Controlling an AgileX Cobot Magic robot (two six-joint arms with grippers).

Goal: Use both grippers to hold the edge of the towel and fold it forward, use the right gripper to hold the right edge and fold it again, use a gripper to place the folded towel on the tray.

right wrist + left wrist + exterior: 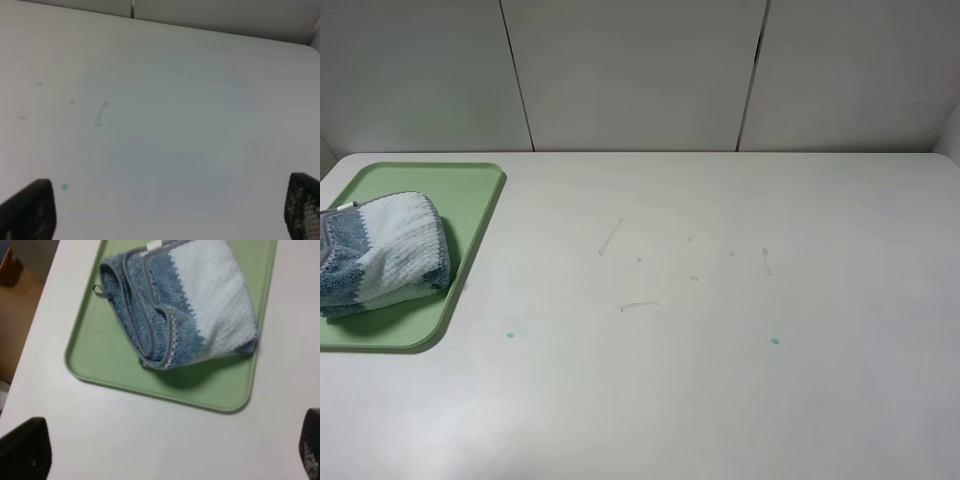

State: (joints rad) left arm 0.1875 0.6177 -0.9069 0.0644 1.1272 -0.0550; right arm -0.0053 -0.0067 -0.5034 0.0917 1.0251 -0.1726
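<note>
Folded towel [382,252] lying on the tray [470,190]

The tray sits at the table's [720,350] far-left corner; bare tabletop spreads beside it. Left gripper [165,452] and right gripper [170,210] hang spread wide, holding nothing.

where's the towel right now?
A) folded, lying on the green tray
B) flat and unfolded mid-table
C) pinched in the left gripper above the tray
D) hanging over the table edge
A: the towel lies folded in a bundle on the tray at the table's left side, and the left gripper stands open and clear of it.
</note>
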